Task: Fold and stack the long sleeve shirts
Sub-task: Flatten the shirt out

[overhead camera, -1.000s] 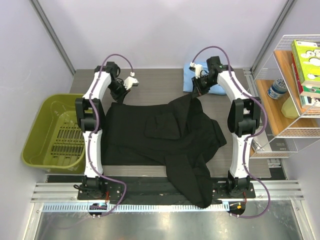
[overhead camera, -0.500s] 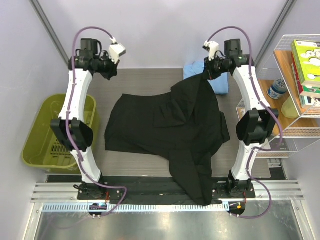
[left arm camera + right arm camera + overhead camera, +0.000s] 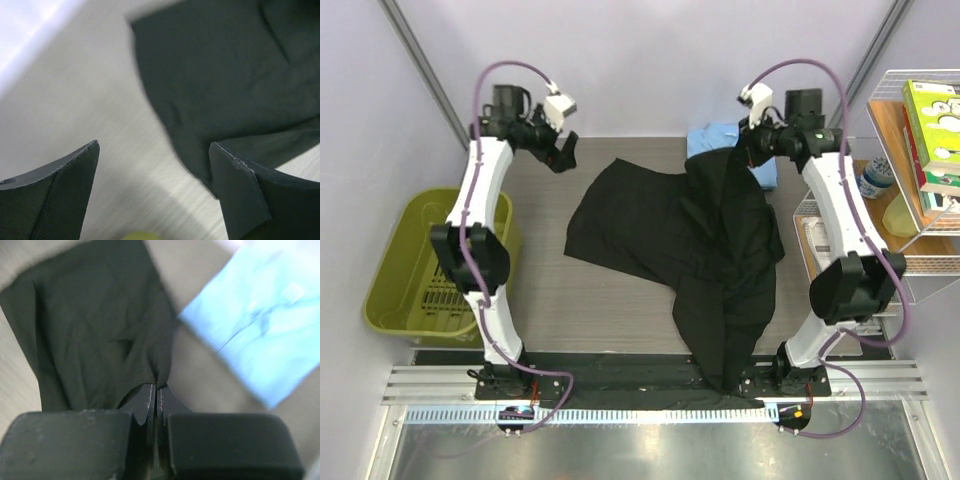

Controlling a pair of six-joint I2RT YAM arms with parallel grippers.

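Your left jaws have just opened and hold nothing. Your right jaws stay clamped on the black shirt's (image 3: 690,240) far edge, raised. The shirt has slid rightward across the surface (image 3: 550,290) and trails off the near edge. The light blue shirt (image 3: 712,138) lies behind. Judgement: respread before folding.

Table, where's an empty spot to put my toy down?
Bare grey tabletop lies between the white left arm and the crumpled black cloth shirt. Crowded far right: right gripper pinches that shirt beside the folded light blue shirt.
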